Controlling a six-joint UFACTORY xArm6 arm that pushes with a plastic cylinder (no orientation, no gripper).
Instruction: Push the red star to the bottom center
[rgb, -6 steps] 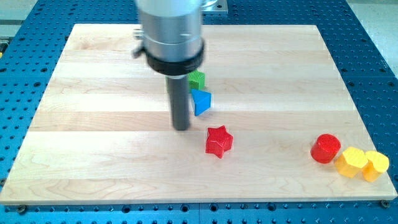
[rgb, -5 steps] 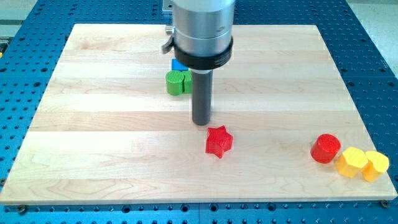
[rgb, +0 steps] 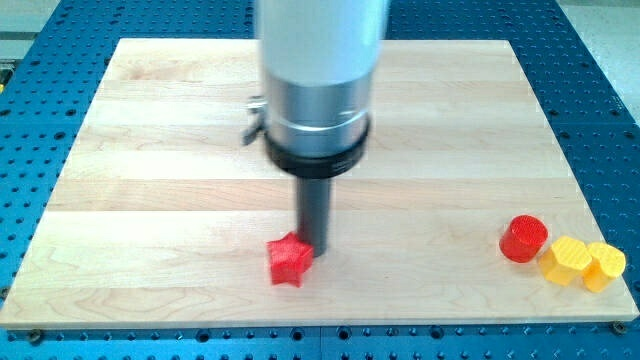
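Note:
The red star (rgb: 288, 261) lies on the wooden board (rgb: 150, 200) near the view's bottom, a little left of centre. My tip (rgb: 314, 246) stands right at the star's upper right side, touching it or nearly so. The arm's wide silver body rises above it and covers the middle of the board.
A red cylinder (rgb: 523, 239) and two yellow blocks (rgb: 566, 260) (rgb: 604, 266) sit close together at the view's bottom right, near the board's edge. The green and blue blocks seen earlier are hidden behind the arm. A blue perforated table surrounds the board.
My tip has moved toward the view's bottom. The red star has slid left and down, from the board's centre toward the bottom edge. The arm now hides the green and blue blocks.

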